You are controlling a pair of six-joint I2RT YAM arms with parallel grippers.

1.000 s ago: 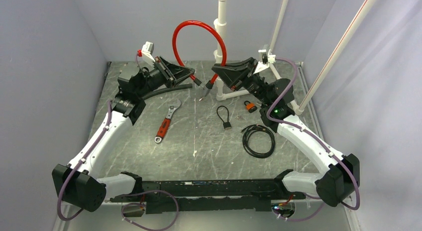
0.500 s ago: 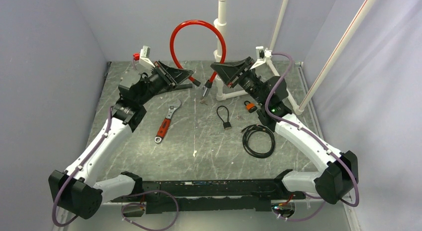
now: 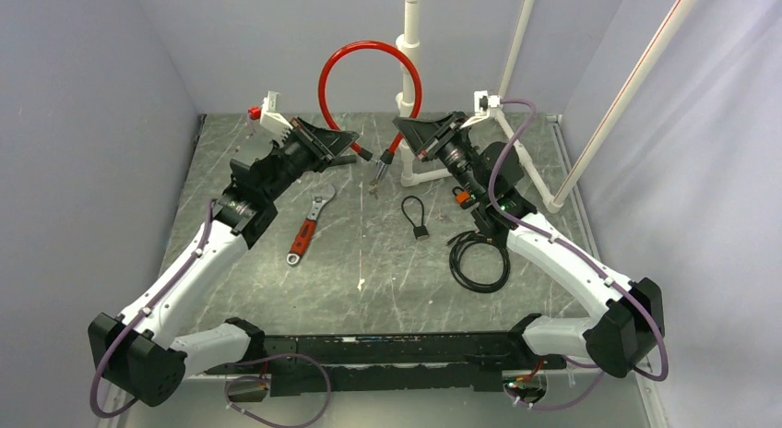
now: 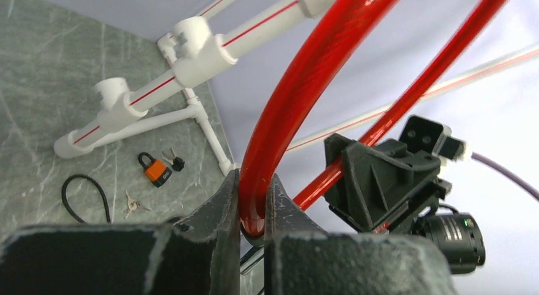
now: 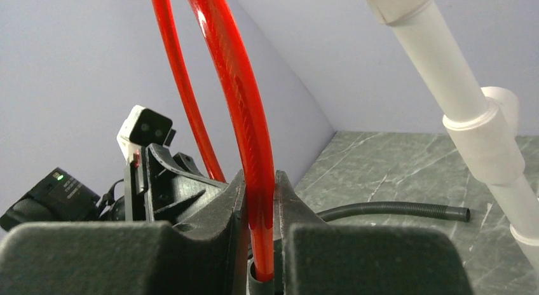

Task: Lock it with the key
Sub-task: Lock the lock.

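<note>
— Since we begin with the key (image 3: 421,231), where do we place it?
— We see it in the lock at the end of the red cable by the right gripper. A small black cable padlock sits between the wrench (image 3: 307,227) on the left and the coiled black cable (image 3: 479,260) on the right, touching neither.
— And the orange padlock (image 3: 464,198)?
— It is near the black padlock, behind and to its right, partly tucked under the right arm.
— What do we say of the grippers?
— The left gripper (image 3: 353,151) is clamped on one end of the red cable (image 3: 364,48), and the right gripper (image 3: 403,137) on the other. Both hang above the counter behind the black padlock. The cable arches up between them beside the white pipe post (image 3: 411,41).
</note>
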